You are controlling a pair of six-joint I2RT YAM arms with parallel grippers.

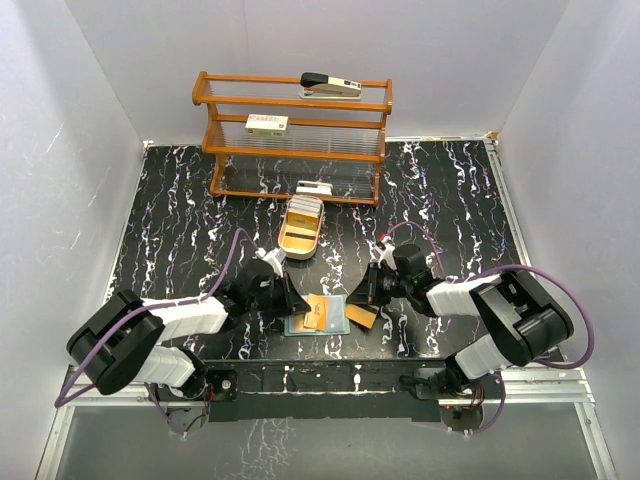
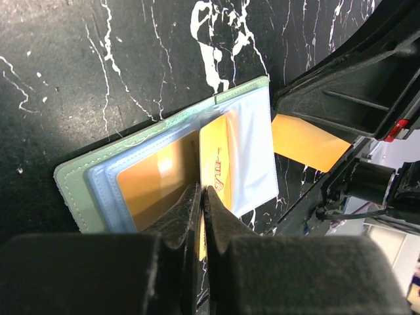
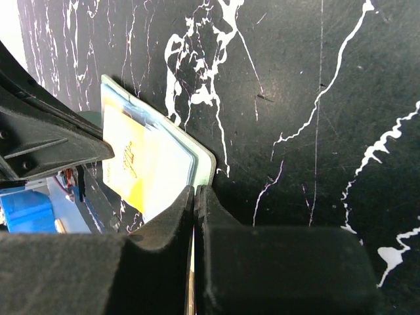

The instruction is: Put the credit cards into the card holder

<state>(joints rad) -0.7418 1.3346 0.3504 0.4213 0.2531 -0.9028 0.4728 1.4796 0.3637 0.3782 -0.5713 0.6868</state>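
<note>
The sage-green card holder point(image 1: 300, 325) point(image 2: 72, 180) point(image 3: 209, 161) lies open on the black marbled table between both arms. One gold-orange credit card point(image 2: 154, 180) sits in its left clear pocket. My left gripper point(image 2: 201, 190) point(image 1: 297, 300) is shut on a yellow-orange credit card point(image 2: 216, 154) point(image 3: 128, 164), which stands on edge at the holder's middle, against the right clear pocket. My right gripper point(image 3: 195, 190) point(image 1: 358, 300) is shut on another orange credit card point(image 1: 362, 316) point(image 2: 308, 141), held just right of the holder; only its thin edge shows between the jaws.
A tan oval tray point(image 1: 301, 227) holding something white stands behind the holder. At the back is a wooden rack point(image 1: 293, 135) with a stapler point(image 1: 332, 86) on top, a white box point(image 1: 266, 123) on a shelf and another white box point(image 1: 314, 187) below.
</note>
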